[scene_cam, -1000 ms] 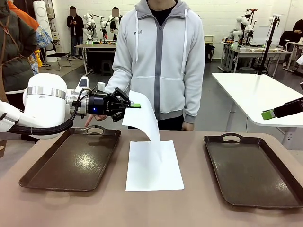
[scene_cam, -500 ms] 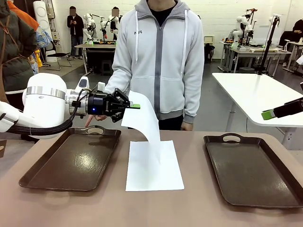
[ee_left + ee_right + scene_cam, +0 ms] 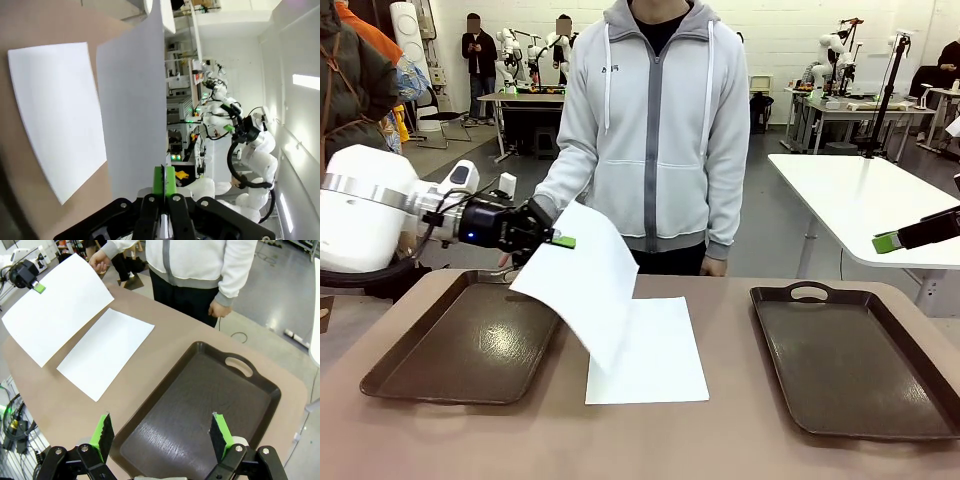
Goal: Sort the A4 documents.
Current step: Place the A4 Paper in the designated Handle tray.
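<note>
Left claw (image 3: 563,241) grasps one thin, smooth white sheet (image 3: 582,285) by its edge; right claw (image 3: 161,432) stands released, pads apart.

A: A4 documents, count?
B: Two; the lifted sheet (image 3: 582,275) and the flat sheet (image 3: 655,355); both plain white.
A: Trays?
B: Two, dark brown; the left tray (image 3: 470,345) and the right tray (image 3: 850,360).
A: Grippers?
B: Two; the left gripper (image 3: 560,241) and the right gripper (image 3: 160,429); two green-padded fingers apiece.
A: People at the table?
B: One person (image 3: 655,130), far side; two hands counted from the right wrist view, one hand (image 3: 98,260) and the other hand (image 3: 220,307).
A: Tables?
B: One brown table (image 3: 740,430) under the sheets and trays; one white table (image 3: 860,200) behind it.
</note>
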`<control>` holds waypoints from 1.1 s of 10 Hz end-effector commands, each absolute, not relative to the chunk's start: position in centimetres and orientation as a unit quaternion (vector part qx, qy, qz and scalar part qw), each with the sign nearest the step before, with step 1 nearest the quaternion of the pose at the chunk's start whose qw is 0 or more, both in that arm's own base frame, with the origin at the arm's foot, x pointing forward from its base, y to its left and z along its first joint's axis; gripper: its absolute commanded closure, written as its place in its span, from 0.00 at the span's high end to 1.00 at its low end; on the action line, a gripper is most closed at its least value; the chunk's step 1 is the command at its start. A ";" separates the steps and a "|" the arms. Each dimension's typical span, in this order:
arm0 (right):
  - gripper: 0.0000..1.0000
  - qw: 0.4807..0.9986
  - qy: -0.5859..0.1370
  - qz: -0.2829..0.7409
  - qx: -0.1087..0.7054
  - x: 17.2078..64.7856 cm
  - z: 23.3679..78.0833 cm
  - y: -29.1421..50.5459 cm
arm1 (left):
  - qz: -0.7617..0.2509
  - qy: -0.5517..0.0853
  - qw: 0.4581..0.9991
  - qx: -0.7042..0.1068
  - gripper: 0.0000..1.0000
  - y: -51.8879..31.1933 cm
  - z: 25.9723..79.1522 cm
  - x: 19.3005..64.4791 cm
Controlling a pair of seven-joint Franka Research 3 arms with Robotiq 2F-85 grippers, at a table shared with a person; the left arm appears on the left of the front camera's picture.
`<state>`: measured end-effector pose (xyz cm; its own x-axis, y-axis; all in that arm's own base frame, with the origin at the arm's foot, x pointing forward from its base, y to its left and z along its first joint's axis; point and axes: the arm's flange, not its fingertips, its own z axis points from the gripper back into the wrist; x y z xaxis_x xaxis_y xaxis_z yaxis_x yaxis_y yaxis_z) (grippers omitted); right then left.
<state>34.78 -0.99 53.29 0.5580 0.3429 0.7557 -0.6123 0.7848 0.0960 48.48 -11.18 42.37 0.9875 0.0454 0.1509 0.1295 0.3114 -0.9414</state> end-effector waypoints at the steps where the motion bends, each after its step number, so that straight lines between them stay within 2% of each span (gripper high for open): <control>1: 1.00 0.865 -0.381 0.275 0.179 34.9 53.2 -1.0 | -0.045 -0.051 0.815 -0.575 0.01 -8.9 41.6 48.5; 6: 1.00 0.865 -0.381 0.275 0.179 34.9 53.2 -1.0 | -0.011 -0.037 0.867 -0.497 0.01 -1.5 36.5 51.9; 11: 1.00 0.865 -0.381 0.275 0.179 34.9 53.2 -1.0 | 0.003 -0.051 0.912 -0.408 0.01 2.9 35.1 52.4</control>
<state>34.77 -1.00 53.30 0.5578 0.3429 0.7559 -0.6121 0.7850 0.0956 52.25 2.24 34.83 0.9950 0.0417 0.0910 0.0444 0.6305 -0.7750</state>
